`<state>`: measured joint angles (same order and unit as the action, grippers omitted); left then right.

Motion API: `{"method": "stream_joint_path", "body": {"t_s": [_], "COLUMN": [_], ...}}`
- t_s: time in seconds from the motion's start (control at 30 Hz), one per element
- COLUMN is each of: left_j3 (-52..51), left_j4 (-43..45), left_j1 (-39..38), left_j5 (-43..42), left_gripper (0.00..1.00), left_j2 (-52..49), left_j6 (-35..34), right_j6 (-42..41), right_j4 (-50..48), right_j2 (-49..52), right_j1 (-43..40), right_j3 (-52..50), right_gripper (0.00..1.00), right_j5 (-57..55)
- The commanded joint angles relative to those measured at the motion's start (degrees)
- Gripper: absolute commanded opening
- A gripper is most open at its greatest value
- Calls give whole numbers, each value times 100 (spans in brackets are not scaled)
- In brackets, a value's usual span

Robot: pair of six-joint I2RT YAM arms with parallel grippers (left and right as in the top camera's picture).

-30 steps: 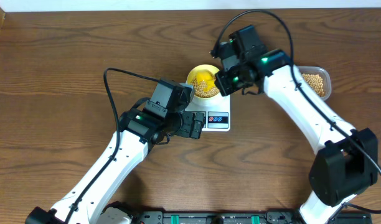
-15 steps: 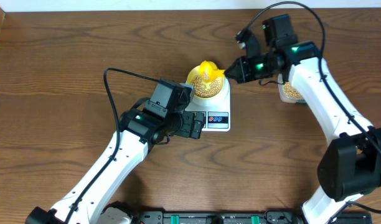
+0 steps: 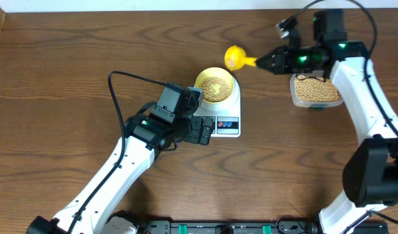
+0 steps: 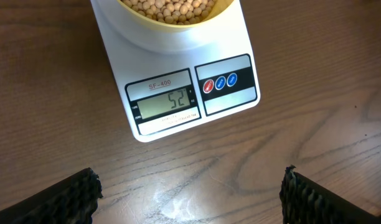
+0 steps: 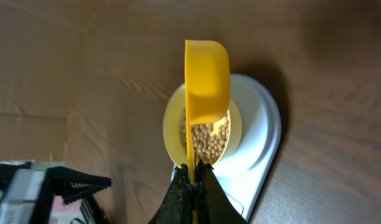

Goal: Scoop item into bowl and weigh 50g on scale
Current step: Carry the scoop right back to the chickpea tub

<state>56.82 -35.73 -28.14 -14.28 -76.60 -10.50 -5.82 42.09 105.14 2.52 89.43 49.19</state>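
The pale yellow bowl [image 3: 215,88] stands on the white scale [image 3: 229,123], filled with tan beans [image 3: 215,86]. In the left wrist view the scale [image 4: 178,68] has its display [image 4: 167,102] reading 52, and the bowl's [image 4: 172,26] beans [image 4: 172,7] show at the top edge. My left gripper [image 3: 204,129] [image 4: 189,193] is open over bare wood just in front of the scale. My right gripper [image 3: 267,63] [image 5: 192,168] is shut on the handle of a bright yellow scoop [image 3: 235,57] [image 5: 206,81], held in the air up and to the right of the bowl [image 5: 172,127]. No beans show in the scoop.
A clear plastic tub [image 3: 314,91] of beans stands at the right, under my right arm. Black cables loop above both arms. The wooden tabletop [image 3: 69,78] stretches to the left and front.
My right gripper has carried the scoop from over the bowl up and to the right, away from it, uncovering the tub. The left arm has not moved.
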Motion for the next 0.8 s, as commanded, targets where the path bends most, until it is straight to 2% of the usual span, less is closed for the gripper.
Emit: {"method": "stream_joint_path", "body": {"t_s": [0.0,0.67,0.77], "left_j3": [-46,-46,-46], "left_j4": [2,2,2], "left_j1": [4,4,4], "left_j5": [-24,-24,-24], "left_gripper": [94,94,94], "left_j2": [72,72,72], "left_j6": [31,31,31], "right_j6": [-98,-223,-120], "right_j4": [-127,-160,57], "right_j2": [-321,-363,-363], "right_j1": [-269,-1987,-2127], "right_j3": [-28,-28,-28], "right_gripper": [1,1,1], "right_j5": [645,671,330]}}
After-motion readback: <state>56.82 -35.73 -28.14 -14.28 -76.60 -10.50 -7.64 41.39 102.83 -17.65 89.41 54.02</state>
